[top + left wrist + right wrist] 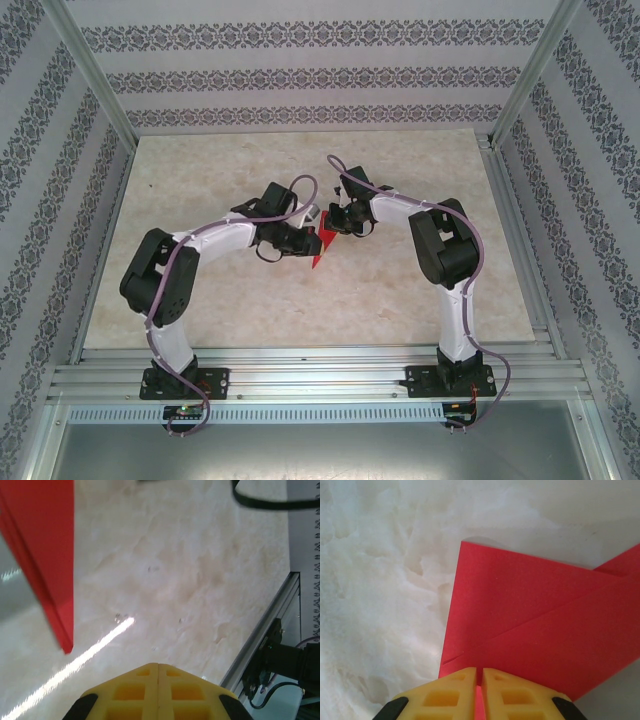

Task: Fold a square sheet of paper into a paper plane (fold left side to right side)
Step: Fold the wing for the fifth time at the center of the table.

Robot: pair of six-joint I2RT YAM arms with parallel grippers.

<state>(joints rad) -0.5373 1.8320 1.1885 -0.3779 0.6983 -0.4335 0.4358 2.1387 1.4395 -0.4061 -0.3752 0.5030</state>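
Currently red paper plane folded, layered creases, pinched by right claw; left claw closed, empty.

On the table, the sheet of paper sits between the left tool and the right tool.

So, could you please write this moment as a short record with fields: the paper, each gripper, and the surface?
paper: red paper, already folded, its layers overlapping along a diagonal edge
right gripper: shut on the near edge of the red paper
left gripper: shut, nothing between its fingers; the red paper is off to one side of it
place: both grippers meet over the middle of the table
surface: pale, marbled, with an aluminium frame around it
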